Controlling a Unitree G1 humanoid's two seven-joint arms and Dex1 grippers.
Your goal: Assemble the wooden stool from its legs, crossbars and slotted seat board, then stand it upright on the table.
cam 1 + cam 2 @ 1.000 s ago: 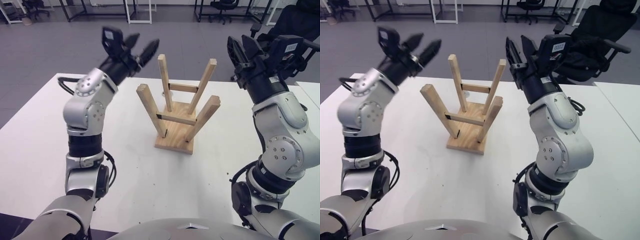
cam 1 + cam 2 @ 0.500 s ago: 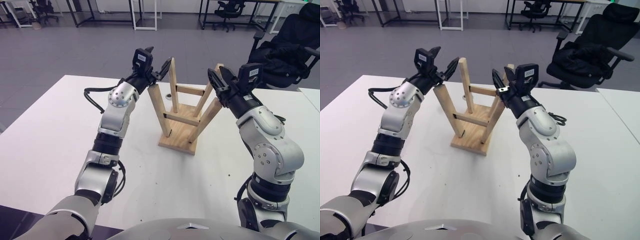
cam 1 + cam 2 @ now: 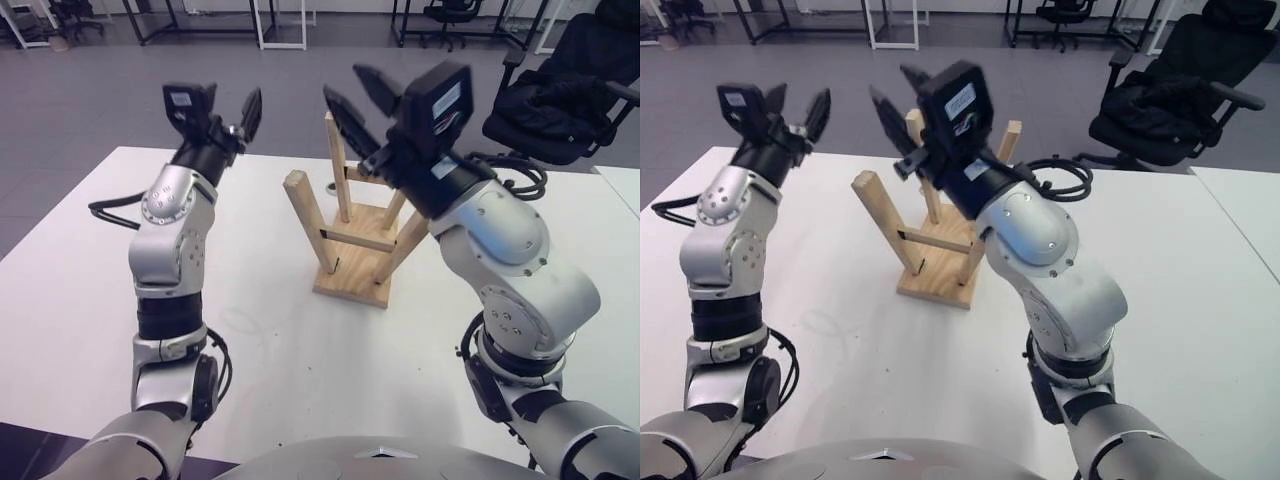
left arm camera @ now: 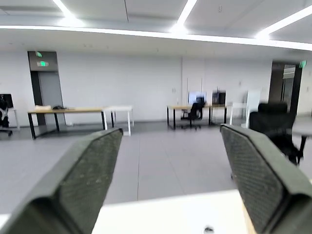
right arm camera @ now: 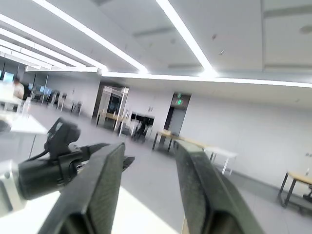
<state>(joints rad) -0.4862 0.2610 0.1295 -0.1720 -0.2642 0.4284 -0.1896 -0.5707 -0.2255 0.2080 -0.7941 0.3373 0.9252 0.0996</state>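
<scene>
**The room around you**

You work at a white table [image 3: 60, 260] standing on a grey floor [image 3: 90, 90]. A second white table [image 3: 1240, 200] stands just beside it on your right, with a black office chair [image 3: 1160, 90] behind. Far back you see black-legged desks [image 4: 68, 113] against a white wall [image 4: 146, 83], and a grey door [image 4: 48, 92] under a green sign [image 4: 43, 63]. Long light strips [image 5: 187, 36] cross the ceiling.

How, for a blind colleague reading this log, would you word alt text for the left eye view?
A wooden stool sits upside down on a white table, seat board flat and legs pointing up. The left gripper, open and empty, hovers to the stool's left; the right gripper, also open and empty, hovers by the leg tops.
</scene>
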